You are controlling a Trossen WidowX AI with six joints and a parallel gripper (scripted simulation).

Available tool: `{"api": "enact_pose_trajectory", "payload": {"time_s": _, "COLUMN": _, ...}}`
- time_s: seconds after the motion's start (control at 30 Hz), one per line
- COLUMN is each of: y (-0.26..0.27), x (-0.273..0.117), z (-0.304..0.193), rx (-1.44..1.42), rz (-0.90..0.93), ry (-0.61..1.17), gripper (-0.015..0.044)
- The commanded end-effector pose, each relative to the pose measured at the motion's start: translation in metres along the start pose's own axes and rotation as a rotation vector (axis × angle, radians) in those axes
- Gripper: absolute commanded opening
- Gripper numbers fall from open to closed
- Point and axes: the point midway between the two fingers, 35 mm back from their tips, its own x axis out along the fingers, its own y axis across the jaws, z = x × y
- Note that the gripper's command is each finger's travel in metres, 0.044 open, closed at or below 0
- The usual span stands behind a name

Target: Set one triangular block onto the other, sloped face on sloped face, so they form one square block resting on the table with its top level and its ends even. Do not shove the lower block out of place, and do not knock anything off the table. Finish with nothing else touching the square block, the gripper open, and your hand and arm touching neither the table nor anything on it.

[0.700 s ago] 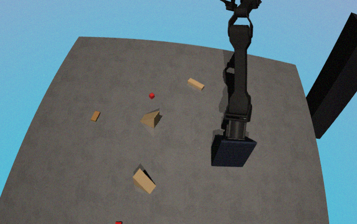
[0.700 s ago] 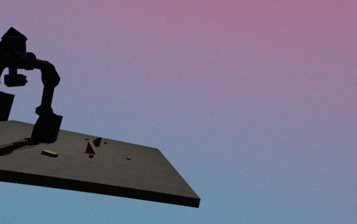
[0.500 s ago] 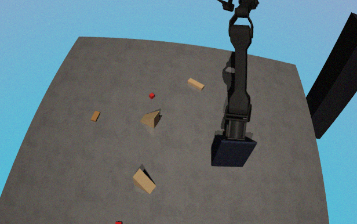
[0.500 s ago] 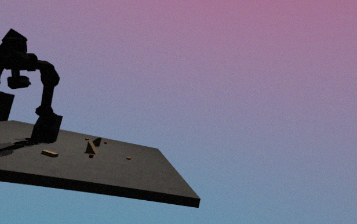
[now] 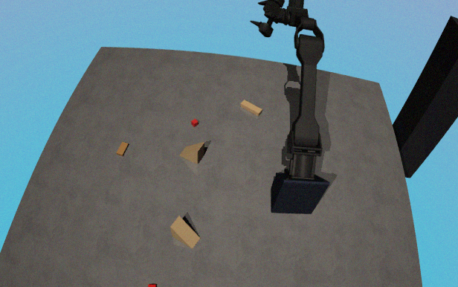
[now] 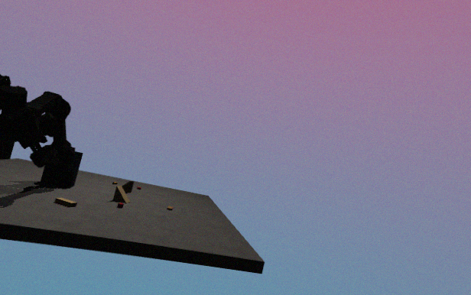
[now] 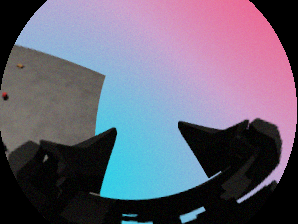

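A grey bench [image 5: 111, 208] fills the top view against blue sky. The arm [image 5: 308, 108] rises from its dark base [image 5: 299, 193] at right of centre to the frame's top edge. There the gripper [image 5: 262, 14] is spread wide with nothing between its fingers, well apart from the blocks. One wedge [image 5: 193, 152] sits at mid-frame, the other [image 5: 184, 232] apart at lower centre. A long tan block [image 5: 250, 107] lies above centre, a smaller one [image 5: 122, 149] at left, a red cube [image 5: 194, 122] between them.
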Motion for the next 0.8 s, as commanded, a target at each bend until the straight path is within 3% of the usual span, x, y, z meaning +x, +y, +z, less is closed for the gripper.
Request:
{"api": "enact_pose_trajectory", "payload": {"time_s": 0.0, "y": 0.048, "x": 0.039, "z": -0.008, "rx": 0.097, "rz": 0.077, "ry": -0.004, "gripper": 0.0440}}
{"api": "enact_pose_trajectory", "payload": {"time_s": 0.4, "y": 0.203, "x": 0.130, "z": 0.033, "rx": 0.263, "rz": 0.390, "ry": -0.025, "gripper": 0.0440}}
{"api": "enact_pose_trajectory", "payload": {"time_s": 0.77, "y": 0.358, "x": 0.161, "z": 0.120, "rx": 0.238, "rz": 0.772, "ry": -0.074, "gripper": 0.0440}}
